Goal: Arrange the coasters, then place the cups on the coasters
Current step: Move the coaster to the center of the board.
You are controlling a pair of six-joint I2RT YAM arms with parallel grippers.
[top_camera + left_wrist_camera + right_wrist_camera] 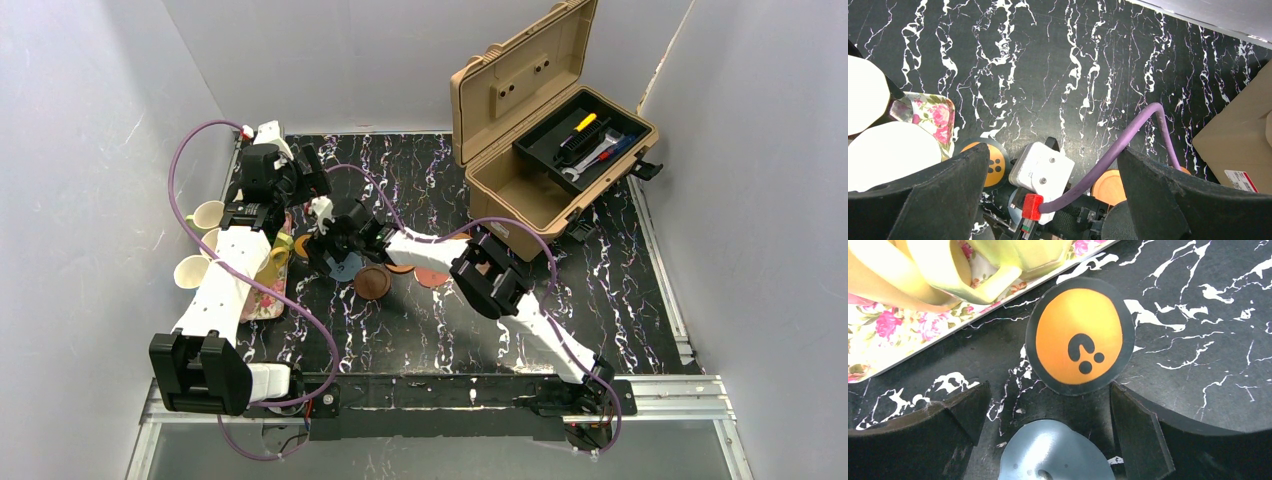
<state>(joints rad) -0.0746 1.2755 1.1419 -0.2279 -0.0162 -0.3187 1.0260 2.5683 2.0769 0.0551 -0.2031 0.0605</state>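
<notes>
- Right gripper, jaws spread and empty, hovers over the thin grey-blue round coaster beside the orange dark-marked round coaster, likely to arrange it.
- Left gripper, spread too, hangs clear above.
- Yellow handled cups sit on the floral rectangular tray, left.

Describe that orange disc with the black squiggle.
The orange disc is a thin, flat round coaster: orange face, black rim, a black hook and two dots off centre. It lies flat on the marbled table, by the floral tray, apart from a grey-blue disc. Nothing grips it; the open right tool hangs beside it.
</notes>
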